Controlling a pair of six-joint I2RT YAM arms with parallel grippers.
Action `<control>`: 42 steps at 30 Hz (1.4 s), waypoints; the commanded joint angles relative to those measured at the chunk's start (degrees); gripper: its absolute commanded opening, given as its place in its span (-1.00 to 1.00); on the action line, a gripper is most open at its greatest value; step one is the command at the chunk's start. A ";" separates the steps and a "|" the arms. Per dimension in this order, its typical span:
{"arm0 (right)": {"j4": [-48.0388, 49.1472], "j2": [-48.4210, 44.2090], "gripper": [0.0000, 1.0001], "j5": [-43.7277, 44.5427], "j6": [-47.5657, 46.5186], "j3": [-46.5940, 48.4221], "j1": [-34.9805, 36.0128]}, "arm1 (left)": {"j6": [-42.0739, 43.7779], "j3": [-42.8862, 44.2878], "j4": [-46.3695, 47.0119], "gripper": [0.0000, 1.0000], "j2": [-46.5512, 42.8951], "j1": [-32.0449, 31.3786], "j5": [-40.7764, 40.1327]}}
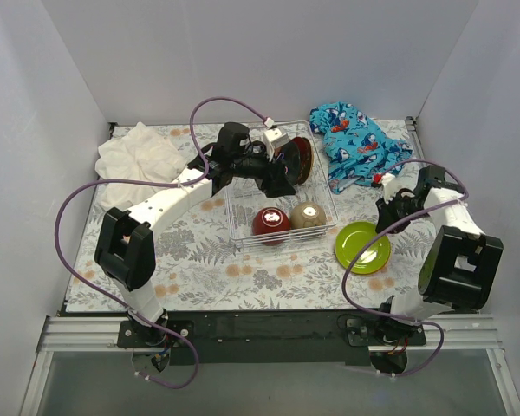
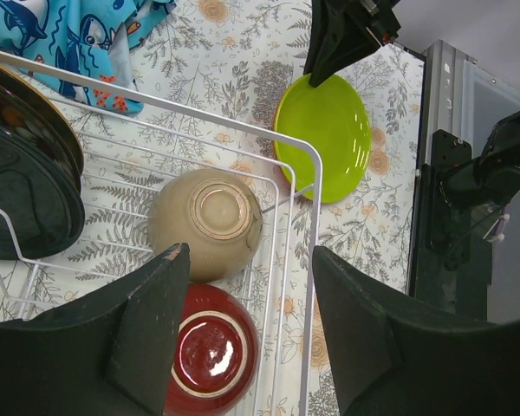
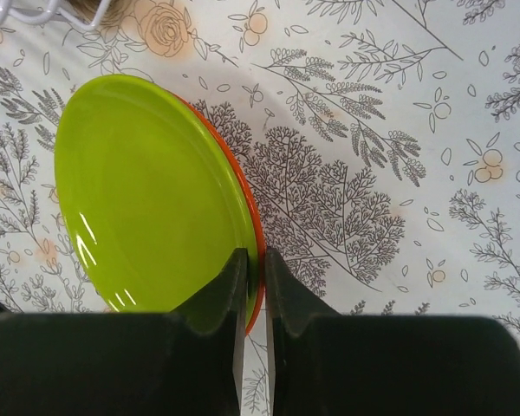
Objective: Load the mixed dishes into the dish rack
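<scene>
Two end effectors in view. Left end effector (image 2: 250, 256) released, jaws spread wide above the dish rack (image 2: 316, 199); just below it, beige bowl (image 2: 205, 224) and red bowl (image 2: 210, 351) upside down side by side in the rack, dark plates (image 2: 26, 173) on edge farther off to one side. Right end effector (image 3: 256, 260) clenched on the rim of lime plate (image 3: 147, 199), orange on its underside, on the floral tabletop (image 3: 399, 130), beside the rack
</scene>
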 commanded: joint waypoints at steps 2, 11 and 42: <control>3.10 2.90 -0.42 1.50 2.01 2.22 -0.37 | 1.62 1.20 -1.34 0.15 -2.61 -0.10 -0.90; -0.15 -3.95 -0.10 -3.86 -0.62 -0.13 -0.37 | 1.71 1.46 -1.51 0.16 -2.17 -0.10 -0.98; 10.05 9.40 -0.02 4.40 1.13 0.73 -0.37 | 0.39 0.31 -1.07 0.19 -0.85 -0.10 -2.74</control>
